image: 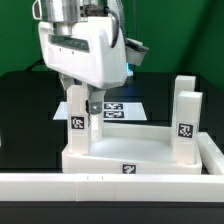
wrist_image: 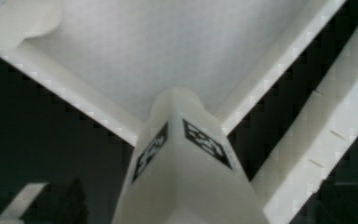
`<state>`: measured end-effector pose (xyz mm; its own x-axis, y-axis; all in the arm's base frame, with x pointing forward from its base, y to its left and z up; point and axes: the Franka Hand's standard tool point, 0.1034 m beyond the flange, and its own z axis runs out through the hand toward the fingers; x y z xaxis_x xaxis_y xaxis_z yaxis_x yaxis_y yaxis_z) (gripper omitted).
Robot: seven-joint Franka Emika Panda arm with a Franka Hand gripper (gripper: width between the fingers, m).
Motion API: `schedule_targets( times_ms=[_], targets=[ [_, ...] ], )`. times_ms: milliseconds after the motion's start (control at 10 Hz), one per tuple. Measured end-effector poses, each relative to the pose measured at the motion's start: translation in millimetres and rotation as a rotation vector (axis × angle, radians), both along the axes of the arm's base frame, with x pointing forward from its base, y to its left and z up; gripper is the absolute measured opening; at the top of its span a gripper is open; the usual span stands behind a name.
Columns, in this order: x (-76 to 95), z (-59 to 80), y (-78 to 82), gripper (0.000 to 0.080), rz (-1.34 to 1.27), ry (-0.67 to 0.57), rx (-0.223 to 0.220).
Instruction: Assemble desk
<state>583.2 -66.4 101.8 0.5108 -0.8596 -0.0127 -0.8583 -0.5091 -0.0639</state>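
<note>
A: How far is the desk, going from the exterior view's left to its right?

B: The white plastic rimmed rectangular desk top (image: 130, 150) lies on the black surface (image: 25, 110), just behind the long white rail wall (image: 110, 185) at the front. On the left a small white block leg with a black-and-white square tag (image: 77, 120) stands upright in the near left corner of the top. I judge it is seated in its socket, but I cannot see the joint itself.

A: And the pincer?

B: The pincer (image: 85, 105) is over that leg. Its jaws stand wide, one dark finger (image: 94, 110) is just beside the leg, and it grips nothing as far as I can tell. In the wrist view the same leg (wrist_image: 179, 150) rises between the jaws, with the inside of the top (wrist_image: 176, 50) behind it.

A: What is further to the right?

B: In the middle, behind the top, the flat white marker board (image: 122, 108) lies on the surface. On the right a second white block leg (image: 186, 122) stands upright in the near right corner.

A: So what is left?

B: Four legs appear done. The far left corner shows a leg, so I judge no leg remains to be placed. The other leg is visible in the far right corner.
</note>
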Motion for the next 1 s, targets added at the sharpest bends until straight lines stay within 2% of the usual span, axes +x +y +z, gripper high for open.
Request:
schedule_targets(
  times_ms=[400, 1000],
  targets=[
    [-0.3, 0.1, -1.0, 0.0649, 0.357, 0.001, -0.043],
    [-1.2, -0.4, -2.7, 0.0649, 0.743, 0.0, -0.068]
  ],
)
